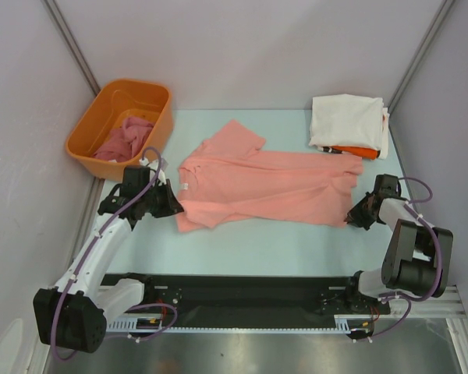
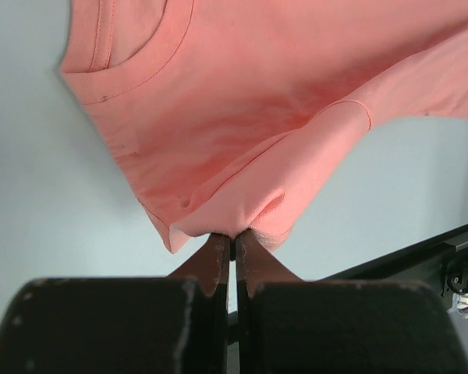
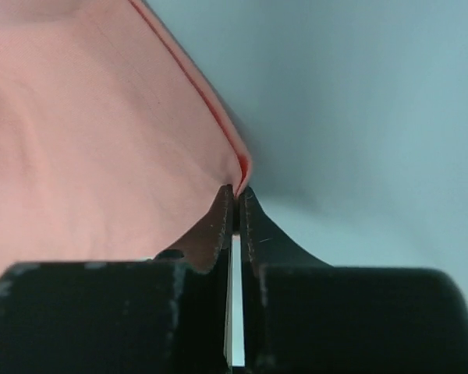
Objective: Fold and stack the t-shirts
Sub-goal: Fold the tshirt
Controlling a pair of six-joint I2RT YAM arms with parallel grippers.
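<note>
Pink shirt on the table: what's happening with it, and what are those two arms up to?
Two robot arms are partway through folding shirts. The left fingers pinch the salmon shirt at the near edge of its collar end, and the right fingers pinch its opposite near corner. It lies spread on the table. A white shirt sits folded on an orange shirt at the far right. A rose shirt waits in the tub.

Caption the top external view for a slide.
Left end effector and right end effector pinch opposite ends of the salmon-pink t-shirt on the table; folded shirts far right, rose-pink shirt in orange tub.
</note>
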